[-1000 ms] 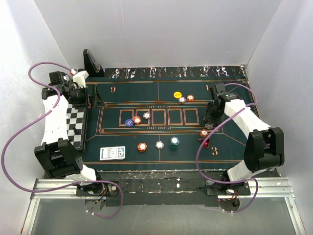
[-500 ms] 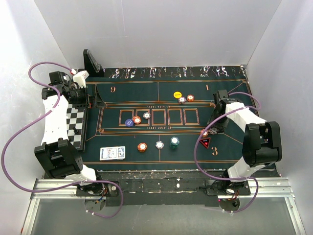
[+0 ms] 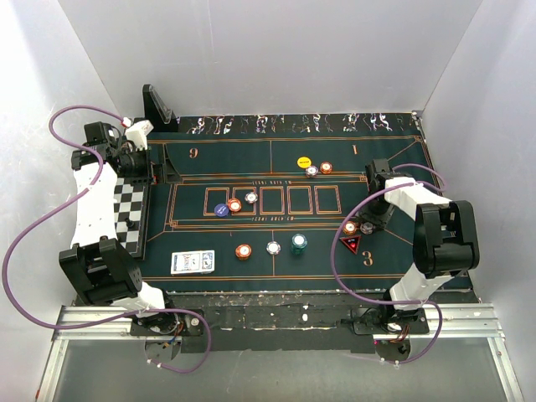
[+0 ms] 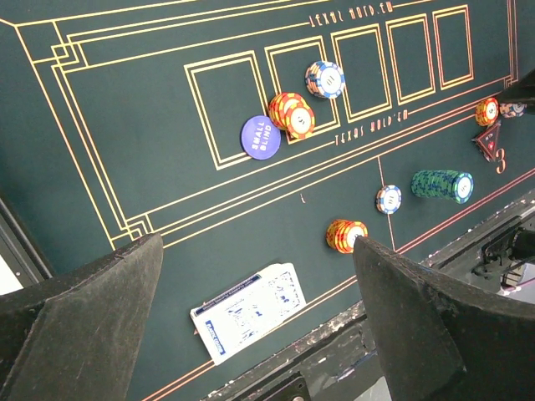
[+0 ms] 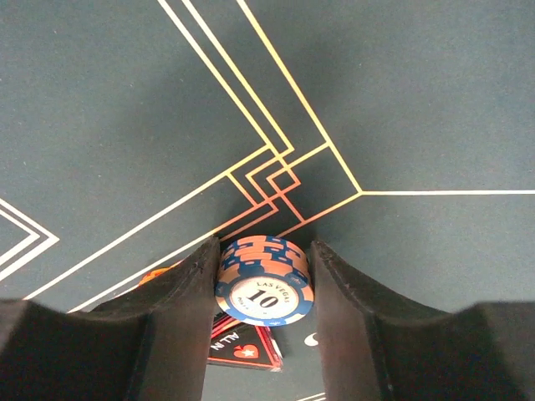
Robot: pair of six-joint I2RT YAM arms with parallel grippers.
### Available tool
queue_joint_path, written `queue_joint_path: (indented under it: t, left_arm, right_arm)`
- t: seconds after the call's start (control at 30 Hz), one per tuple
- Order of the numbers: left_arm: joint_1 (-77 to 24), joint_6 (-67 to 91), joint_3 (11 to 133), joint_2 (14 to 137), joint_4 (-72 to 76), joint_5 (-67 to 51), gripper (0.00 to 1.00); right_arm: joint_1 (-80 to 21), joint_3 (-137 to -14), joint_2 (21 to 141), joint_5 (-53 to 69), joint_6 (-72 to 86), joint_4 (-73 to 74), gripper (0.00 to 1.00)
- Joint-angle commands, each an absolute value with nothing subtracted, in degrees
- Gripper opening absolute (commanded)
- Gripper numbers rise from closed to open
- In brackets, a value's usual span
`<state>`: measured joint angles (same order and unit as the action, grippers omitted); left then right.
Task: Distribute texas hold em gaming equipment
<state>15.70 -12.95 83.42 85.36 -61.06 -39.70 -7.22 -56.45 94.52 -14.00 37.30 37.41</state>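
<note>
Fingers [image 5: 188,292] of the right gripper [image 3: 369,223] are clamped on both sides of a blue-and-orange chip stack [image 5: 264,288] marked 10, at the right end of the green mat [image 3: 276,159]. We cannot tell whether it rests on the mat. An orange chip [image 3: 350,227] sits just left of it, with the red triangular marker [image 3: 351,244] just nearer. The left gripper [image 4: 257,251] has its fingers spread wide and holds nothing, at far left over the chequered board [image 3: 132,209]. We note the card deck [image 3: 192,262] at near left.

Matt cloth mat [image 5: 401,92], smooth glossy plastic chips [image 5: 263,284], paper cards [image 4: 248,322]
</note>
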Motion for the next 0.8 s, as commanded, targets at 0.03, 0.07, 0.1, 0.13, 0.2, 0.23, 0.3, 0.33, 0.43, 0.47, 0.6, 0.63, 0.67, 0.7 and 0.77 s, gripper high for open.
queue_joint_path:
  t: [0.03,0.07,0.1,0.13,0.2,0.23,0.3,0.33,0.43,0.47,0.6,0.63,0.67,0.7,0.77]
  left_arm:
    - [16.2,-13.9,84.8,82.7,-61.4,-41.8,0.98]
    - [16.2,-13.9,84.6,82.6,-61.4,-42.0,0.98]
    - [16.1,-14.1,84.5,82.6,-61.3,-42.2,0.98]
    - [16.2,-14.2,84.3,82.6,-61.3,-42.3,0.98]
    - [16.1,-14.2,84.2,82.8,-61.3,-42.5,0.98]
    - [16.1,-14.2,84.1,82.9,-61.3,-42.6,0.98]
    - [16.2,-14.0,83.8,83.1,-61.1,-42.6,0.98]
    - [16.1,-13.8,83.8,83.1,-61.0,-42.5,0.98]
    - [16.2,-13.4,83.5,83.1,-60.6,-42.3,0.98]
    - [16.2,-13.4,83.4,83.1,-60.4,-42.2,0.98]
    - [16.2,-12.1,82.9,82.9,-59.5,-41.9,0.98]
    - [16.2,-11.8,82.8,83.0,-59.1,-41.8,0.98]
    - [16.1,-11.7,82.7,83.1,-59.0,-41.9,0.98]
    - [16.2,-11.7,82.7,83.1,-59.1,-41.9,0.98]
    - [16.1,-11.6,82.7,83.2,-59.1,-41.6,0.98]
  right_arm:
    - [-6.9,-56.5,94.5,-15.9,38.2,36.9,0.69]
    - [-6.9,-56.4,93.8,-15.9,38.2,36.9,0.73]
    - [-6.9,-56.3,92.7,-16.0,38.2,36.9,0.77]
    - [-6.9,-56.3,91.9,-16.1,38.1,37.4,0.79]
    - [-6.9,-57.1,90.2,-16.3,38.2,38.8,0.82]
    - [-7.1,-57.4,88.8,-16.3,38.2,39.3,0.83]
    - [-7.5,-57.8,85.5,-15.7,38.5,39.8,0.84]
    - [-8.2,-58.4,84.0,-15.5,38.6,40.3,0.84]
    - [-12.1,-61.2,79.8,-15.0,38.1,42.2,0.84]
    - [-13.6,-62.2,78.7,-14.8,37.7,42.8,0.85]
    - [-23.4,-65.9,77.1,-12.5,35.0,43.7,0.87]
    - [-25.4,-67.2,77.5,-11.7,34.8,44.6,0.88]
    - [-27.7,-68.1,78.0,-11.3,34.8,45.7,0.88]
    - [-30.6,-68.7,78.6,-10.6,34.5,46.3,0.88]
    - [-34.8,-69.5,80.1,-10.3,34.5,47.1,0.89]
